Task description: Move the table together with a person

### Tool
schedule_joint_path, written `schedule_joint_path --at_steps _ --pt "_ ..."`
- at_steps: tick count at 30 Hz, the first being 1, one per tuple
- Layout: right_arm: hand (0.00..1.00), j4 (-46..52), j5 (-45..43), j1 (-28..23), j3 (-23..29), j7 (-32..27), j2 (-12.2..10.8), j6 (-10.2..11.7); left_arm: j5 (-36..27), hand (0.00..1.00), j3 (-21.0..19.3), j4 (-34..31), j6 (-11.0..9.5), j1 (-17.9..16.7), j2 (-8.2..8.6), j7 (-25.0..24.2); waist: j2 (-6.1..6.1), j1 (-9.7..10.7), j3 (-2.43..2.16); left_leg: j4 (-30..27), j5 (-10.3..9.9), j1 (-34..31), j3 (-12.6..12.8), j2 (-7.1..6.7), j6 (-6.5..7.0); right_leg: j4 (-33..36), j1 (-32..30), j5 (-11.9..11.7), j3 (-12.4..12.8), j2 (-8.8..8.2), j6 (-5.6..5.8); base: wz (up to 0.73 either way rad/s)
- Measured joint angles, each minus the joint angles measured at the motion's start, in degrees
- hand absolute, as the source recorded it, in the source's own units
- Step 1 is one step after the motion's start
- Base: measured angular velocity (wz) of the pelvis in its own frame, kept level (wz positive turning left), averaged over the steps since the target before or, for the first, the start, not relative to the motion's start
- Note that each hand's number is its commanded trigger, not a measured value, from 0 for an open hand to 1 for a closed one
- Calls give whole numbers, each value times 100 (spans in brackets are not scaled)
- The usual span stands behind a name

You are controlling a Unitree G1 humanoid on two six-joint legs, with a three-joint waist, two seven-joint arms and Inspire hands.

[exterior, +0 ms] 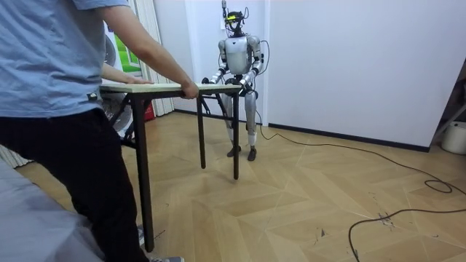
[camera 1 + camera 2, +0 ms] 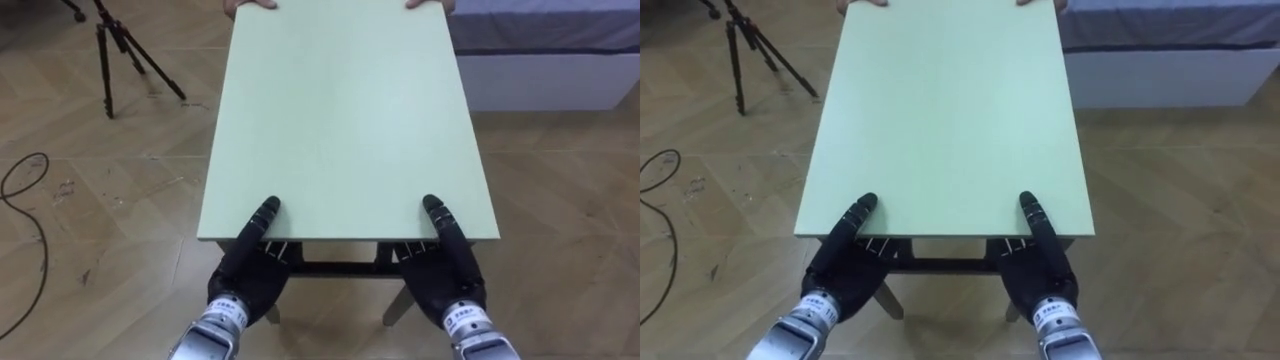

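The robot's left hand (image 2: 245, 275) and right hand (image 2: 447, 270) are each clamped on the near edge of the table (image 2: 340, 120), thumb lying on top and fingers tucked beneath, one near each corner. The pale green top is bare. At the far edge a person (image 1: 58, 87) grips the table with both hands (image 2: 250, 5), facing the robot. I cannot tell whether the dark legs clear the wooden floor (image 2: 560, 200). A low bed (image 2: 550, 60) with a white base sits near the table's far right corner. A black tripod (image 2: 120, 50) stands off to the left, and a dark cable (image 2: 20, 200) loops over the floor nearer the robot. Behind the robot is a white wall (image 1: 349, 58).
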State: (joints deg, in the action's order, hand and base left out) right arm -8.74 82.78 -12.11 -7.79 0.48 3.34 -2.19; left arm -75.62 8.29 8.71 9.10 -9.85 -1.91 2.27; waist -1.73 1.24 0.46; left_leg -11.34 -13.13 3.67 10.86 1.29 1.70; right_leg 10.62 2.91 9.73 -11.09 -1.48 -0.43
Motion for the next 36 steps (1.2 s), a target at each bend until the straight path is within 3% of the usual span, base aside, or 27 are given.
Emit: schedule_joint_path --at_steps 4,8,10,17,19,23,24,25,26,27,28,30,31,32,33,35,36 --pt "100 304 1 -215 -15 -22 -2 -7 9 100 21 -317 -5 -235 23 0 -9 0 -6 4 0 -3 -1 1 0 0 -3 0 -3 1 0 0" --pt "100 610 20 -407 -132 -45 45 32 -13 100 120 -616 -185 -500 20 -2 -4 3 -8 7 0 -8 -1 3 0 -1 -13 0 5 -3 0 0" --pt "100 610 17 -414 -220 -45 78 132 -20 100 144 -618 -221 -541 22 -20 0 2 -7 7 0 -8 -2 1 0 -1 -8 0 -2 -1 0 0" --pt "100 609 23 -423 -235 -40 112 147 -20 100 273 -647 -393 -703 49 -141 71 -8 -3 -87 -1 -60 -3 10 -1 13 -7 1 -7 14 -1 2" --pt "100 610 56 -448 -238 5 117 169 -22 100 358 -658 -483 -734 44 -194 127 -23 -26 -304 -3 -233 4 21 -4 41 -87 3 -9 8 -5 6" --pt "100 610 69 -469 -238 17 109 222 -30 100 492 -649 -569 -741 65 -247 173 -125 -23 -1220 -11 -761 -56 121 -19 284 -274 -4 11 63 -57 1" --pt "100 609 82 -478 -239 41 127 254 -32 100 534 -648 -607 -742 71 -248 172 -150 -24 -1438 -19 -902 -169 135 -63 273 -291 15 -12 82 -107 0" --pt "100 609 80 -477 -237 77 153 263 -32 100 556 -646 -634 -736 102 -249 169 -131 -26 -1583 -46 -1039 -288 141 -257 215 -331 56 -74 99 -176 8" --pt "100 608 66 -478 -234 85 155 272 -37 100 552 -635 -636 -736 103 -249 152 -125 -24 -1608 -65 -1078 -321 172 -372 206 -397 36 -161 105 -210 7" --pt "100 609 40 -480 -233 93 154 280 -38 100 545 -623 -648 -745 91 -279 130 -133 -10 -1912 -167 -1182 -252 301 -515 226 -483 44 -358 71 -276 -27" --pt "100 595 25 -487 -246 80 160 222 -78 100 530 -604 -671 -849 90 -341 67 -202 -14 -2701 -288 -1200 -63 568 -509 296 -478 70 -655 104 -323 -41" --pt "100 610 4 -487 -290 88 166 165 -229 100 486 -603 -682 -1006 77 -528 -100 -100 0 -3433 -331 -995 -62 819 -556 351 -413 69 -988 228 -374 -18" --pt "100 610 3 -482 -290 95 167 165 -249 100 492 -603 -665 -1005 68 -528 -131 -28 9 -3413 -372 -905 -103 840 -554 391 -409 71 -1049 245 -378 36" --pt "100 615 4 -457 -276 97 176 165 -248 100 492 -588 -655 -952 64 -528 -164 112 50 -3087 -578 -781 -172 844 -580 534 -493 72 -1199 233 -380 54" --pt "100 647 3 -455 -272 97 177 164 -248 100 482 -583 -656 -912 43 -527 -173 241 68 -2619 -753 -725 -131 802 -507 673 -637 71 -1282 193 -378 58" --pt "100 708 -7 -480 -238 97 217 134 -241 100 483 -580 -646 -829 17 -499 -168 436 74 -1927 -831 -612 -125 669 -486 748 -812 28 -1226 92 -318 59" --pt "100 725 -4 -484 -204 97 220 134 -243 100 504 -576 -623 -750 -3 -436 -172 511 79 -1523 -828 -511 -112 567 -481 762 -910 -14 -1061 45 -258 48"
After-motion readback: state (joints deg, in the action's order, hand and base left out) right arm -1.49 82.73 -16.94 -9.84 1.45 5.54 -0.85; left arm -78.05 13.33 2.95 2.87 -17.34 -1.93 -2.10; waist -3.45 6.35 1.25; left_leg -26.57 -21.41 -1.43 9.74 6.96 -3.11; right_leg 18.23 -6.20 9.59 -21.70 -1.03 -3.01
